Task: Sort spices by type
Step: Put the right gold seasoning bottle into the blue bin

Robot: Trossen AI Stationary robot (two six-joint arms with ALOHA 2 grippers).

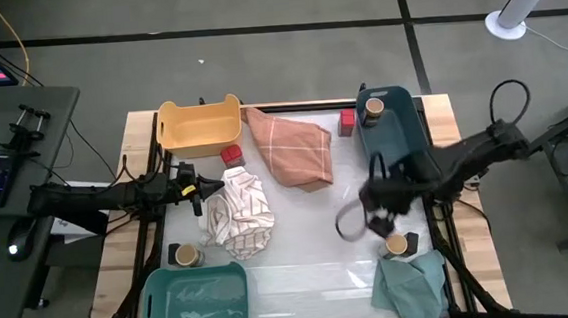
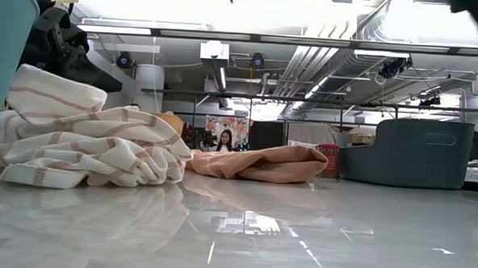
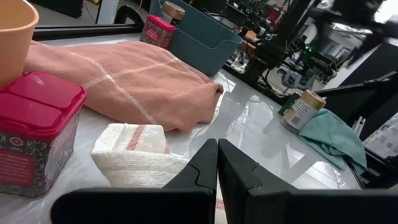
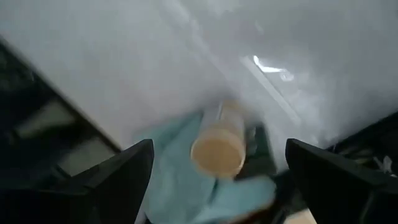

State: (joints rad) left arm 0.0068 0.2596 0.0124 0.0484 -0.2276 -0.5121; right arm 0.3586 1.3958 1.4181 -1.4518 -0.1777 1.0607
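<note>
A red-topped tin (image 1: 231, 155) stands by the yellow bin and also shows in the left wrist view (image 3: 37, 134). A second red tin (image 1: 347, 122) stands beside the blue bin, which holds a tan-topped round jar (image 1: 374, 106). Another jar (image 1: 183, 254) stands by the teal bin. A third jar (image 1: 397, 243) stands at the green cloth's edge. My left gripper (image 3: 217, 168) is shut and empty at the striped cloth's left edge (image 1: 203, 197). My right gripper (image 4: 217, 177) is open above the third jar (image 4: 217, 149), up and to its left in the high view (image 1: 363, 219). My left gripper's shut fingers (image 3: 199, 174) stand level at the left edge of the striped cloth (image 3: 140, 152). I cannot tell whether they touch it.
The yellow bin (image 1: 199, 125) is at the far left, the blue bin (image 1: 394, 131) at the far right and the teal bin (image 1: 196, 300) at the near left. The striped cloth (image 1: 238, 214), orange cloth (image 1: 291, 148) and green cloth (image 1: 411, 285) lie on the table.
</note>
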